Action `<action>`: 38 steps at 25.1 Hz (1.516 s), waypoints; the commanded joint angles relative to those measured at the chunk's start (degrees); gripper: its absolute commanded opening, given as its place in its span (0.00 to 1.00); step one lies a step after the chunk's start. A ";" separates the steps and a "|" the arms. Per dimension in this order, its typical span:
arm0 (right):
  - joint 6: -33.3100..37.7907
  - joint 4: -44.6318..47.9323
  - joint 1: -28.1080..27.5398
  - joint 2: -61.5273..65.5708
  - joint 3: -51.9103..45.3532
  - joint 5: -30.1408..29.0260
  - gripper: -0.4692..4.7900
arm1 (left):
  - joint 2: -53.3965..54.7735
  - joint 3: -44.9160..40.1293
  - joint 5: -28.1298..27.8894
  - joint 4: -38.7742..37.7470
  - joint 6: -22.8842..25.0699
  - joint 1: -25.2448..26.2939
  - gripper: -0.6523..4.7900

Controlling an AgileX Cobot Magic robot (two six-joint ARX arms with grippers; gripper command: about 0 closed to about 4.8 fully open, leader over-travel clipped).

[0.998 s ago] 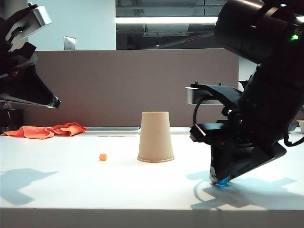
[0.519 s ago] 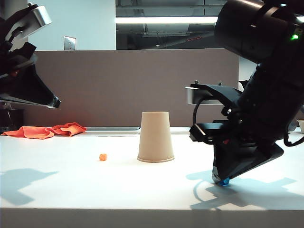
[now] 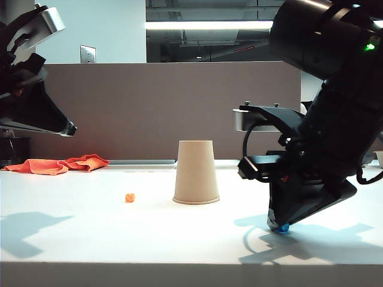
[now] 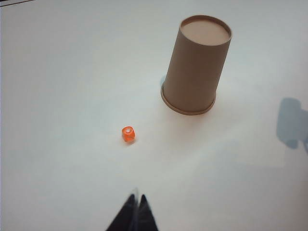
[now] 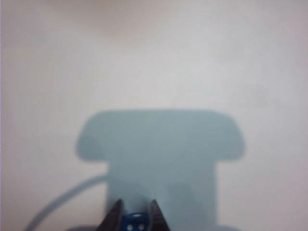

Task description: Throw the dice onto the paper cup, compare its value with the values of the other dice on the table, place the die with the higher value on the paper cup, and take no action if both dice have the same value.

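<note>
At lower right of the exterior view, the right gripper (image 3: 280,226) has just clenched on the blue die (image 3: 281,228) on the table (image 3: 119,233), ready to lift; the left gripper (image 4: 135,204), pinched empty, hovers at upper left.

A wide, plain white tabletop (image 3: 90,239) fills the lower half of the exterior view, and a tan paper cup (image 3: 195,172) stands on it upside down, rim on the surface, just right of the frame's centre. A tiny orange die (image 3: 130,197) lies left of the cup, near but apart, and a crumpled orange cloth (image 3: 57,164) lies at the far left edge. At lower right a tiny blue die (image 3: 281,228) sits on the surface between the tips of the right claw (image 3: 279,226); the left claw (image 3: 67,128) hangs above at upper left, touching nothing.
</note>
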 commanded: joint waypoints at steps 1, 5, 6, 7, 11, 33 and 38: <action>-0.24 -0.39 -0.07 0.09 1.05 0.52 0.19 | -0.11 0.22 0.13 0.72 -0.17 -0.09 0.11; -1.31 0.46 -0.07 -0.15 2.16 1.70 0.19 | -0.13 0.22 0.15 0.70 -0.20 -0.09 0.11; -1.86 0.57 -0.07 -0.44 2.75 2.67 0.19 | -0.11 0.22 0.15 0.72 -0.20 -0.09 0.11; -2.10 0.63 -0.07 -0.68 3.10 3.13 0.19 | -0.13 0.22 0.13 0.70 -0.17 -0.09 0.11; -3.26 0.63 -0.26 -1.53 5.20 3.45 0.19 | -0.13 0.22 0.15 0.72 -0.17 -0.09 0.11; -5.88 8.52 0.07 -2.34 18.69 2.21 0.19 | -0.11 0.22 0.07 0.70 -0.13 -0.09 0.11; -5.79 12.96 0.07 -2.29 18.67 -0.66 0.19 | -0.11 0.22 0.09 0.70 -0.13 -0.09 0.11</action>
